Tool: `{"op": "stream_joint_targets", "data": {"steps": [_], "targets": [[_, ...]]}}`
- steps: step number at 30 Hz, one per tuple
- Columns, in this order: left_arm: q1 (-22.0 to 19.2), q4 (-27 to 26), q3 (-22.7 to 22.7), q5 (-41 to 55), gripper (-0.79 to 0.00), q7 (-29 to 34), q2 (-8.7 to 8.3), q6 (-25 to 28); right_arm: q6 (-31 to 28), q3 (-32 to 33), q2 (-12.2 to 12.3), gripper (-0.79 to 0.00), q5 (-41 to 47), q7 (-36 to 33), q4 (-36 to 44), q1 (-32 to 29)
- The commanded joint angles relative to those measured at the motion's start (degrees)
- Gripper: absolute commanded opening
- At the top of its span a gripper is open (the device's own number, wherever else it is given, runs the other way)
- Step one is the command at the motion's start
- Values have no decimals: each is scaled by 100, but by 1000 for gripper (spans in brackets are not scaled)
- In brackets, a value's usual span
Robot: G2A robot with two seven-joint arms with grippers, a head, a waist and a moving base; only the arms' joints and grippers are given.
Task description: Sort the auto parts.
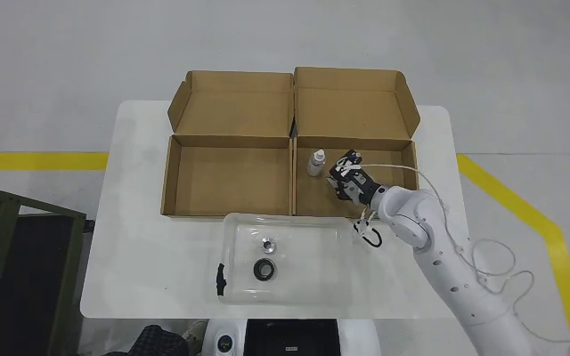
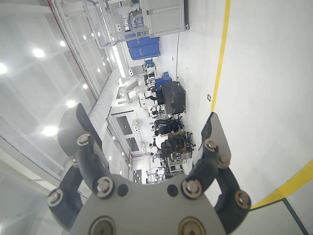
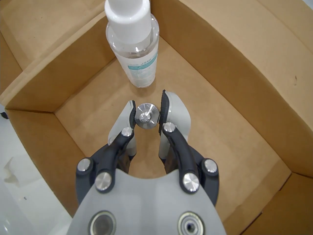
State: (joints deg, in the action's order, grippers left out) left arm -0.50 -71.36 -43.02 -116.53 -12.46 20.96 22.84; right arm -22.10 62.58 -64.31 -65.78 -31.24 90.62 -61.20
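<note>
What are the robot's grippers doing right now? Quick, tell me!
Left gripper: open, holding nothing.
Right gripper: closed on a small round metal part, inside the cardboard box.

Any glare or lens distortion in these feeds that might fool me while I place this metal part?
Left wrist view: ceiling lights flare beside the left end effector. Right wrist view: the wide lens bows the cardboard box walls; the metal part, held by the right end effector, glints. Top view: even light, faint reflections on the clear tray.
</note>
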Motion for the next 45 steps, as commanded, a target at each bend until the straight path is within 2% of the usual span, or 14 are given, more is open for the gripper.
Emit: {"op": "stream_joint_targets", "data": {"steps": [1,2,5,10,12,17,24,29,35,45], "targets": [[0,0,0,0,0,0,0,0,13,-36,-13,-683,-9,-35,-64,43],[0,0,0,0,0,0,0,0,19,-55,-21,-665,-8,-31,-108,66],[0,0,0,0,0,0,0,0,36,-100,-43,-489,0,-14,-207,136],[0,0,0,0,0,0,0,0,89,-114,-63,-274,0,7,-151,169],[0,0,0,0,0,0,0,0,109,-65,-54,-163,-33,30,-46,127],[0,0,0,0,0,0,0,0,101,234,16,-148,-180,51,476,-141],[0,0,0,0,0,0,0,0,-87,741,138,-126,-246,114,1597,-825],[0,0,0,0,0,0,0,0,-275,877,183,-114,-244,227,2159,-1242],[0,0,0,0,0,0,0,0,-532,787,205,-95,-329,417,2603,-1586],[0,0,0,0,0,0,0,0,-888,269,192,-95,-558,690,2766,-1869]]}}
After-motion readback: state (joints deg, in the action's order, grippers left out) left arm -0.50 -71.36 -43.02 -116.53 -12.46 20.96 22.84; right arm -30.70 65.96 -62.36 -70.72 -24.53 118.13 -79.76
